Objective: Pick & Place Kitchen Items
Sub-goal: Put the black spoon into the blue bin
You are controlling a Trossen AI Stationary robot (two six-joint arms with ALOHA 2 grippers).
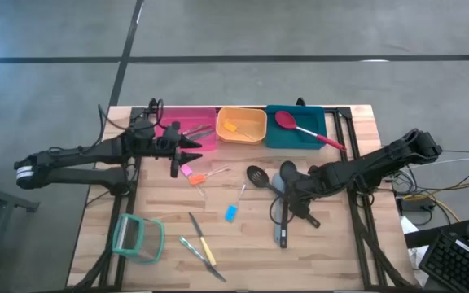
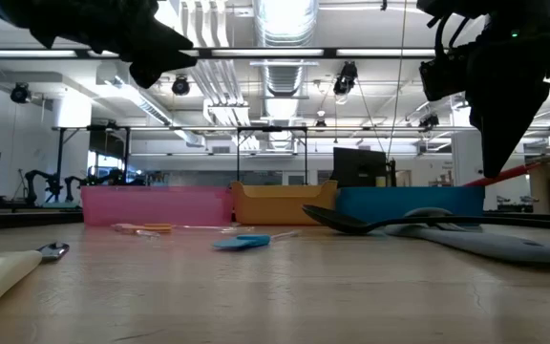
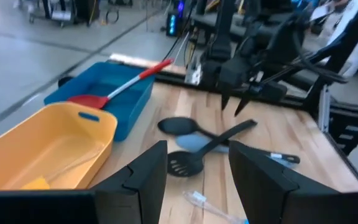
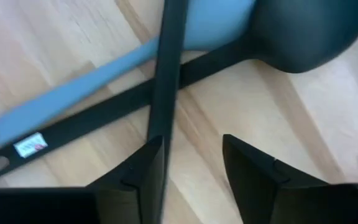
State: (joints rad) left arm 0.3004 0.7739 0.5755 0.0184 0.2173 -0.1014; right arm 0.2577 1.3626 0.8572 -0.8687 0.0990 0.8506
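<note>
**Right gripper open over crossed spoons**

The right gripper (image 1: 290, 195) hovers low with fingers parted, holding nothing, above the black spoons (image 1: 260, 176) and grey spatula (image 4: 73, 99) lying crossed on the table (image 1: 324, 260). The left gripper (image 1: 187, 150), parted and empty, waits near the pink bin (image 1: 206, 142).

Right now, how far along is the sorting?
Done: red spoon lies in the teal bin; pink bin and orange bin hold items. In hand: nothing; right tool hangs open over the black spoons, left tool open beside the pink bin. Left: those spoons, blue piece, yellow-handled knife.
</note>
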